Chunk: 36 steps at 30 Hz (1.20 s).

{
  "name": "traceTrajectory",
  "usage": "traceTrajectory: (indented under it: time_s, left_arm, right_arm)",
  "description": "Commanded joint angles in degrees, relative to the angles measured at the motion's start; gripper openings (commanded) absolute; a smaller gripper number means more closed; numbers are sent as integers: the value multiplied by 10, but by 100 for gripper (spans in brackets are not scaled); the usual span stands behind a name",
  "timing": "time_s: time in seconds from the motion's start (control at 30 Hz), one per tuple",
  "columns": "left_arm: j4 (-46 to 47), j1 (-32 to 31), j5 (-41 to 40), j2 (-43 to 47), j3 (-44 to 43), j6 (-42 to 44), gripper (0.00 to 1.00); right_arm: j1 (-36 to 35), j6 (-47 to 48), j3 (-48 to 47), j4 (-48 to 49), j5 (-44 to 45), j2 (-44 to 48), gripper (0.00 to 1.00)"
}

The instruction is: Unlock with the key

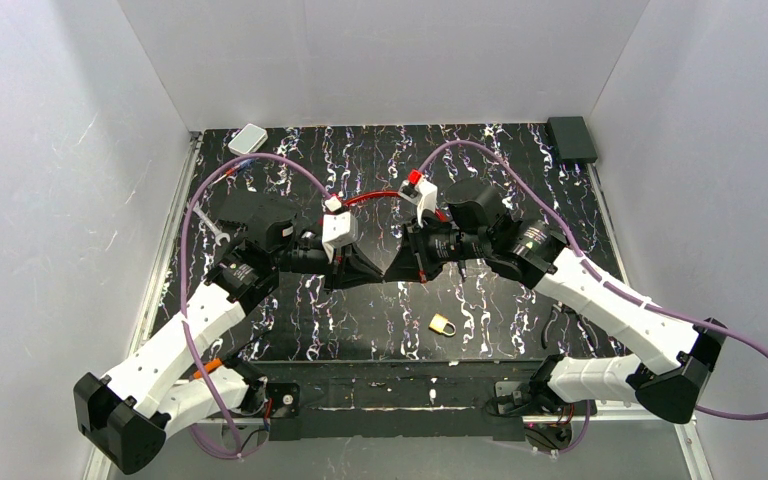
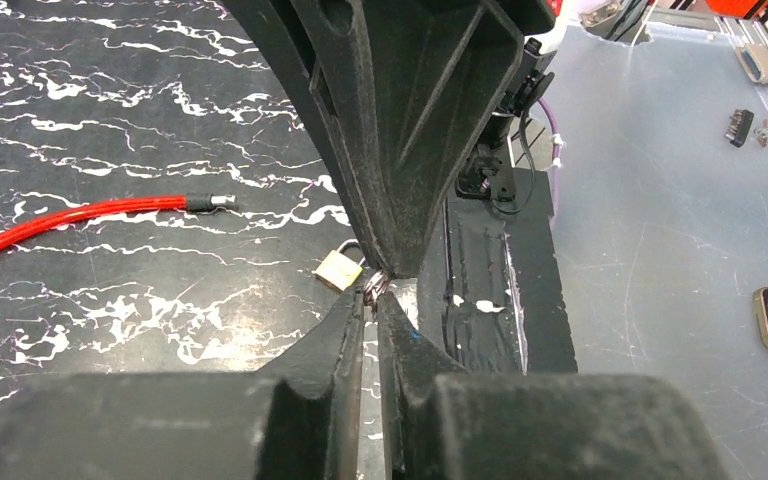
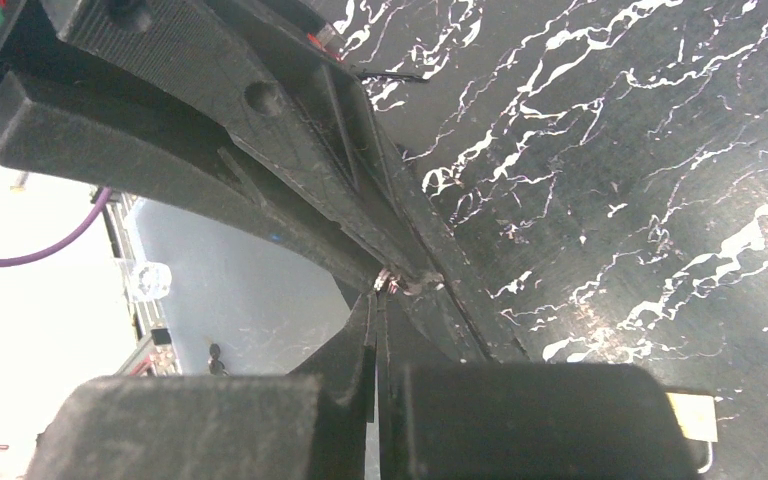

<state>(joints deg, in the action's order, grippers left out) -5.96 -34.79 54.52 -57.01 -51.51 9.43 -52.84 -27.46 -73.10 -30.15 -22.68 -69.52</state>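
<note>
The black tabletop (image 1: pixel 480 150) with white marble-like veins looks smooth and glossy. At lower centre lies a small padlock (image 1: pixel 442 325) of brass-coloured metal. At left, the red cable (image 2: pixel 60 220) has glossy plastic sheathing and a metal tip. The ribbed gripper fingers (image 2: pixel 330 350) are matt black plastic; at their tips glints a small silvery metal piece (image 2: pixel 376 285). The arm shells (image 1: pixel 175 345) are smooth white plastic.
</note>
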Motion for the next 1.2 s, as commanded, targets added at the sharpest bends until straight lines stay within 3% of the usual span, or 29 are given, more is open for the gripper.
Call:
traceTrajectory:
  time_s: [0.0,0.33,0.47,0.63,0.7,1.0,1.17]
  left_arm:
    - [7,-10,17,-3,-23,6,0]
    - [25,-11,8,-6,-17,-35,0]
    - [84,-11,6,0,3,-83,0]
    - [88,-11,-3,1,10,-114,0]
    - [91,-11,-9,5,14,-124,0]
    - [106,-11,-25,28,17,-174,0]
    - [122,-11,-42,47,11,-208,0]
  right_arm:
    - [-2,4,-23,36,-10,-1,1]
    - [-2,1,-27,41,6,-3,1]
    - [-2,-1,-27,42,14,-6,19]
    - [-2,0,-30,44,39,6,54]
    - [-1,4,-30,41,51,13,62]
    - [-1,14,-22,39,123,55,79]
    - [-1,28,3,57,123,85,79]
